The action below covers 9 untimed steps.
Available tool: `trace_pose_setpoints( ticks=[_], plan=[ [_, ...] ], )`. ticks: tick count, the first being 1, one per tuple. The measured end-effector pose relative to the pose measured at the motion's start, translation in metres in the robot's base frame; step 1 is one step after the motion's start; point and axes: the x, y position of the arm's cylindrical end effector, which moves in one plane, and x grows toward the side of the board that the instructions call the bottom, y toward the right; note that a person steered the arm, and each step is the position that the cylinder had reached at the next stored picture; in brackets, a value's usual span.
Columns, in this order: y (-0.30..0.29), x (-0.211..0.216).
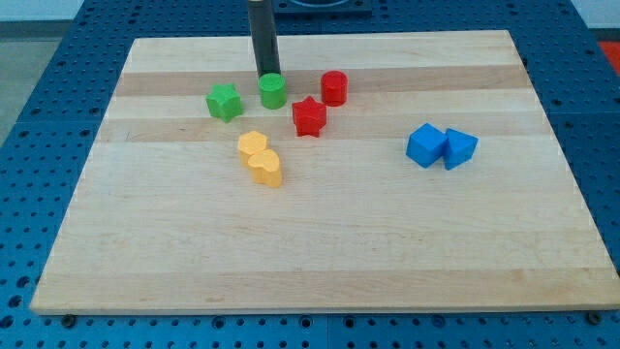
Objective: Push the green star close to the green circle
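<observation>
Standing over a pale wooden board, a dark upright rod comes down from the view's top, and its lower end, the tip, sits just behind the green circle, touching it or nearly so; the exact contact cannot be made out. No pincer is fitted, so nothing opens, closes or is held.

The green star lies just to the view's left of the green circle and a shade lower, near it but with a narrow strip of bare wood between them. From the tip, the star is therefore down and to the view's left. To push the star toward the circle, the tip would probably need to travel round to the star's far left side and then press rightward; from its present spot it would more likely shove the circle.

Other blocks stand close by: a red cylinder and a red star to the circle's right, two yellow blocks below, and two blue blocks well apart at the view's right. Blue perforated table surrounds the board.
</observation>
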Motion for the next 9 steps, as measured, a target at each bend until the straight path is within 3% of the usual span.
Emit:
trace_pose_setpoints(
  ticks=[6,9],
  plan=[
    [-0.046,0.033],
    [-0.099,0.025]
  ],
)
